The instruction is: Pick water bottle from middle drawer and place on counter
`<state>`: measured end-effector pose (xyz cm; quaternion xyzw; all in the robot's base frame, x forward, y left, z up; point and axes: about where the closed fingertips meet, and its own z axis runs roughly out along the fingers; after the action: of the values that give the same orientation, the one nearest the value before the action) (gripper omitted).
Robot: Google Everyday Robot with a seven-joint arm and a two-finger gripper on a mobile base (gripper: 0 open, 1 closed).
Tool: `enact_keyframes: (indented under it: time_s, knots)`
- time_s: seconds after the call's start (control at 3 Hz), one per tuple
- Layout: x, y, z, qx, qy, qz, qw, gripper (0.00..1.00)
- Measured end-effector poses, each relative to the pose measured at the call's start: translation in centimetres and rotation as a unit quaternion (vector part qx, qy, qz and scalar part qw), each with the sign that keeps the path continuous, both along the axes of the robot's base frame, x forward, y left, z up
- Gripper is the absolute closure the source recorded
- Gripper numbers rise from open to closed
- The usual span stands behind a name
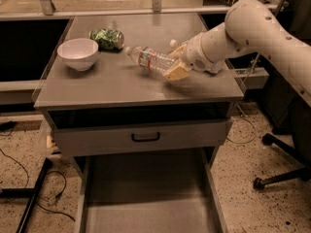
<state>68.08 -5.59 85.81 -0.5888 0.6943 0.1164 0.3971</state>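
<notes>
1. The water bottle (150,59) is gripped near its base by the tool (172,60), whose tan fingers are starting to open. It is held almost on its side, low over the worktop (121,89), apparently ready for setting down. Contact with the surface cannot be told.
2. The middle drawer (146,203) is seen pulled out below, with nothing in it.
3. The bottle is clear and crinkled, with a white cap and a reddish label band. Its cap is pointed toward the green can.
</notes>
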Motion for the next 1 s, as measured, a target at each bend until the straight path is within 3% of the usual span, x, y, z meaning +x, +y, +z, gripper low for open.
enact_keyframes:
  time_s: [1.0]
  knots:
    - [0.00,0.01,-0.01,0.000,0.000,0.000,1.0000,0.12]
